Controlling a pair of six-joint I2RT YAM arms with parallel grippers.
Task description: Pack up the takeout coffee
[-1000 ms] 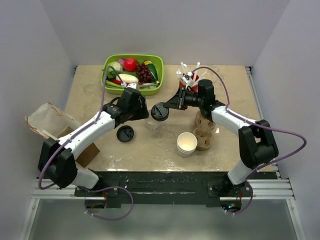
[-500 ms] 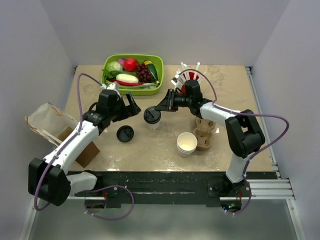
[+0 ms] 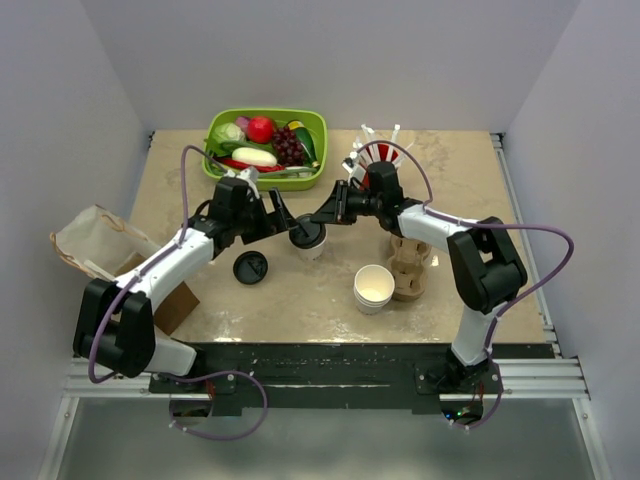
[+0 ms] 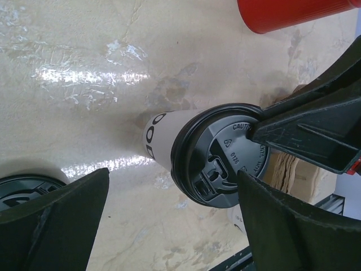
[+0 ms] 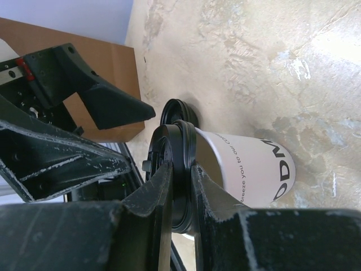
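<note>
The takeout coffee [image 3: 308, 240], a white paper cup with a black lid, stands on the table near the middle. My right gripper [image 3: 319, 221] is shut on the lid's rim from the right; in the right wrist view its fingers [image 5: 169, 186] pinch the lid edge [image 5: 181, 148] above the cup wall [image 5: 248, 169]. My left gripper [image 3: 283, 218] is wide open just left of the cup. In the left wrist view the lidded cup [image 4: 220, 164] lies ahead of and between the spread fingers [image 4: 51, 226], not touched by them.
A brown cardboard carrier [image 3: 408, 262] stands right of the cup, with a stack of lidless white cups [image 3: 374, 287] in front of it. A loose black lid [image 3: 250, 267] lies to the left. A green produce basket [image 3: 266, 145] and a red cup [image 3: 380, 155] stand behind, a paper bag [image 3: 95, 240] far left.
My left gripper opened wider, drew back to the left, then came back beside the cup. My right gripper shifted slightly left, staying on the lid.
</note>
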